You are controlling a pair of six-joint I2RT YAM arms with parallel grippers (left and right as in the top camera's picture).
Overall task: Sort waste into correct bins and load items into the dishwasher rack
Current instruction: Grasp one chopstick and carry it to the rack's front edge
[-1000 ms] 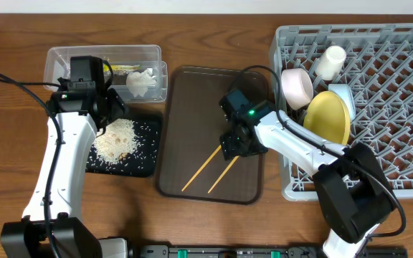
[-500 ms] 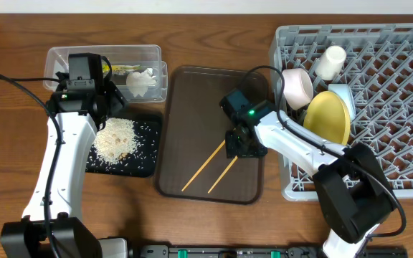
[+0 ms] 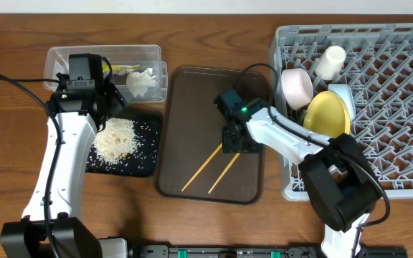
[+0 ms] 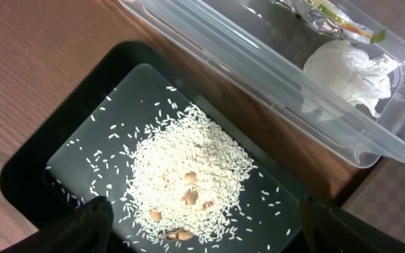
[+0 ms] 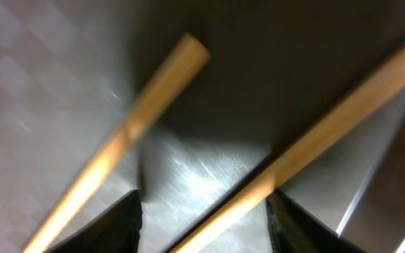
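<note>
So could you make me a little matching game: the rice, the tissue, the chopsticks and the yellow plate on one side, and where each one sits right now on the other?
Things
1. rice
2. crumpled tissue
3. chopsticks
4. yellow plate

Places
A. in the grey rack
B. on the brown serving tray
C. in the black tray
D. in the clear tub

Pairs: 1-C, 2-D, 3-B, 4-A
</note>
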